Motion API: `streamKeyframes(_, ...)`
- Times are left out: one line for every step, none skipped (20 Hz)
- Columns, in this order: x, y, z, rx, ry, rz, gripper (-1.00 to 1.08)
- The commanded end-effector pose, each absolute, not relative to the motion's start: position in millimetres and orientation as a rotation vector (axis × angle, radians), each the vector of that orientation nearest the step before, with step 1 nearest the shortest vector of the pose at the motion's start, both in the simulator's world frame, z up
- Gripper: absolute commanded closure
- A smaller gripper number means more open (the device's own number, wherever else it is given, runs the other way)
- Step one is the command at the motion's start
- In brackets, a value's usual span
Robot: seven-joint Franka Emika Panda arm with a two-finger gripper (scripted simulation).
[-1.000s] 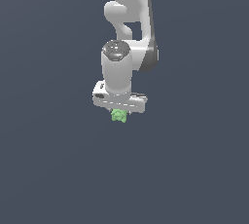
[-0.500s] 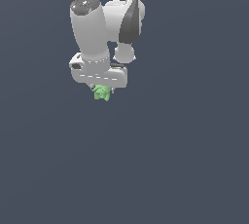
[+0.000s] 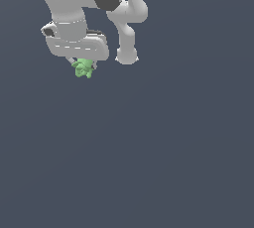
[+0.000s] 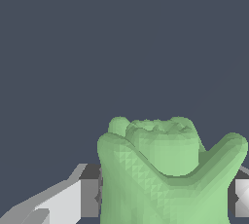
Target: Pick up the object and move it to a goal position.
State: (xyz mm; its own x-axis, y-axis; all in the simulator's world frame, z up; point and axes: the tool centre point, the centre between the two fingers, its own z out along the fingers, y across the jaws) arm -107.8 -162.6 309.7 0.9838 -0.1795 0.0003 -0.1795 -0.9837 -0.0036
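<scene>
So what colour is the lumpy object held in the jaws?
Light green all over the object, with no pattern; the wrist view shows it best.

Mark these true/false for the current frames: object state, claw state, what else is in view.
1. The object is light green and lumpy. True.
2. The object lies on the floor, apart from the claw. False: it hangs at the tip of the claw, clear of any surface.
3. The claw is open and empty. False: in the wrist view the fingers sit against both sides of the object, shut on it.
4. The object is much smaller than the white claw body. True.
5. A second, red object lies below the claw. False: only plain dark background shows there.
</scene>
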Motion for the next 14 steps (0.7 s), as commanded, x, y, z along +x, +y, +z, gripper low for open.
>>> streamKeyframes(-120.5,-178.5,327.5,-3.125,0.282,0.0,1.08)
streamKeyframes(-124.7,-184.1,334.0,-3.126,0.282,0.0,1.08)
streamKeyframes(-128.6,-189.7,340.0,-3.126,0.282,0.0,1.08)
streamKeyframes(-132.2,-194.8,345.5,-3.126,0.282,0.0,1.08)
streamKeyframes(-135.4,-199.3,350.7,-3.126,0.282,0.0,1.08)
streamKeyframes(-138.2,-203.5,355.2,-3.126,0.282,0.0,1.08)
streamKeyframes(-140.5,-207.0,359.2,-3.127,0.282,0.0,1.08)
streamKeyframes(-142.5,-210.3,362.6,-3.127,0.282,0.0,1.08)
streamKeyframes(-144.2,-212.8,365.6,-3.128,0.282,0.0,1.08)
streamKeyframes(-145.5,-215.1,367.9,-3.128,0.282,0.0,1.08)
streamKeyframes(-146.5,-216.9,369.7,-3.128,0.282,0.0,1.08)
streamKeyframes(-147.1,-217.9,371.1,-3.128,0.281,0.0,1.08)
streamKeyframes(-147.5,-218.7,371.9,-3.128,0.281,0.0,1.08)
streamKeyframes(-147.6,-219.0,372.1,-3.128,0.281,0.0,1.08)
